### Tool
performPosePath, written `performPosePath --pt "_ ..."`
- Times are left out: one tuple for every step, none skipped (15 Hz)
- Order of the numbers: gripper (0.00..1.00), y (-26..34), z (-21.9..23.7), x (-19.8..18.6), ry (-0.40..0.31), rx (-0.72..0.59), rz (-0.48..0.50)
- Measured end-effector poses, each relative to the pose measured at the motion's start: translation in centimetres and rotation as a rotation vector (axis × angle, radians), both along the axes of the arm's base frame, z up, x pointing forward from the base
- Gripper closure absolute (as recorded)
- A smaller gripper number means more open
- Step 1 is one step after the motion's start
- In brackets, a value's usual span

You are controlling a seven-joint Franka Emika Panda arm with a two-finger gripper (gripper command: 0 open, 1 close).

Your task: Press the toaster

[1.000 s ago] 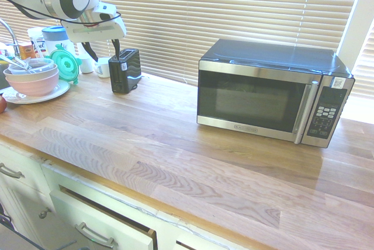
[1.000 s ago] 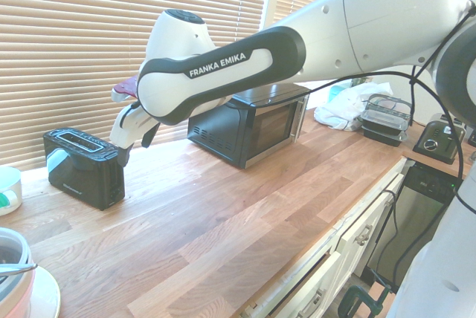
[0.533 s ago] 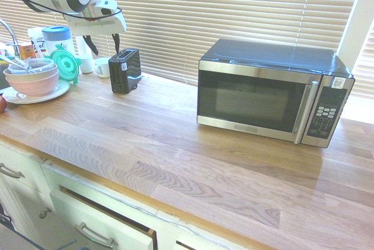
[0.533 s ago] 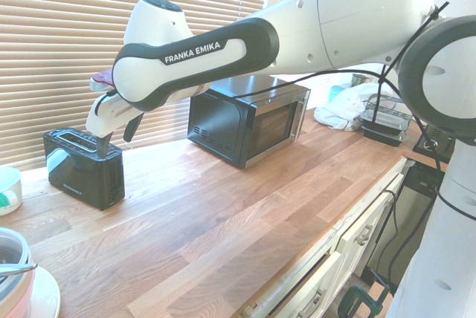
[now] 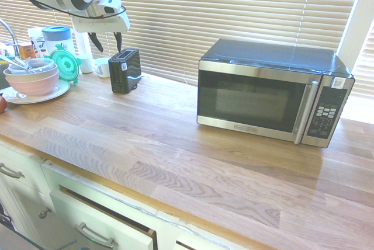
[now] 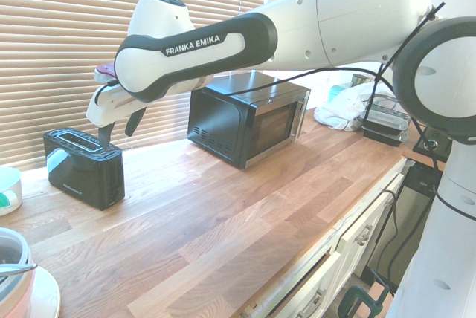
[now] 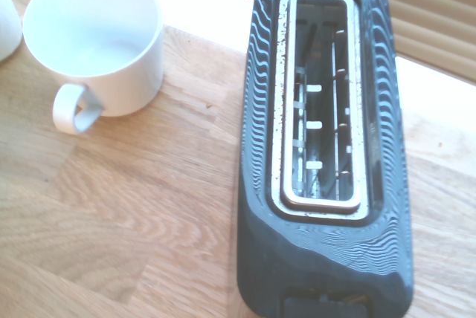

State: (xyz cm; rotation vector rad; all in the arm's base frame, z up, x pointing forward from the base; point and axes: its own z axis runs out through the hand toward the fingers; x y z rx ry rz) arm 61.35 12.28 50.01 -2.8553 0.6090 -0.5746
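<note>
Here I have the gripper (image 6: 119, 129) hanging just above the toaster (image 6: 83, 167), fingers spread and empty, since I judge a downward push on its lever comes next. The toaster stands near the blinds, well apart from the microwave (image 5: 272, 91). Only the wrist view shows its empty slot and the white mug (image 7: 97, 43) beside it.

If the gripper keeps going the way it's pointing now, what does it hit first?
Most likely the toaster: the gripper hangs open just above it, angled steeply down at its top, near the slot. Exact contact spot is unclear.
</note>
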Motion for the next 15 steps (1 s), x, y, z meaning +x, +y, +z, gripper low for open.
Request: performPosePath --pt "1.00 0.2 -0.3 0.2 0.000 0.005 -0.007" --pt "1.00 0.3 -0.6 0.4 0.001 0.009 -0.013" --pt "1.00 0.4 -0.9 0.6 0.004 0.012 -0.018" --pt "1.00 0.4 -1.4 0.8 0.008 0.013 -0.020" --pt "1.00 0.4 -1.8 1.0 0.009 0.014 -0.021" --pt "1.00 0.3 -2.1 1.2 0.009 0.016 -0.023" --pt "1.00 0.1 -2.3 1.3 0.011 0.020 -0.028" --pt "1.00 -0.2 -2.4 1.3 0.012 0.025 -0.034" --pt "1.00 -0.5 -2.4 1.4 0.012 0.028 -0.037" --pt "1.00 -0.7 -2.4 1.4 0.013 0.030 -0.039" --pt "1.00 -0.8 -2.4 1.4 0.013 0.031 -0.040" --pt "1.00 -0.8 -2.5 1.4 0.016 0.032 -0.039" --pt "1.00 -0.8 -2.7 1.4 0.019 0.032 -0.038" --pt "1.00 -0.8 -2.7 1.4 0.020 0.032 -0.036" --pt "1.00 -0.9 -2.9 1.4 0.022 0.032 -0.036"
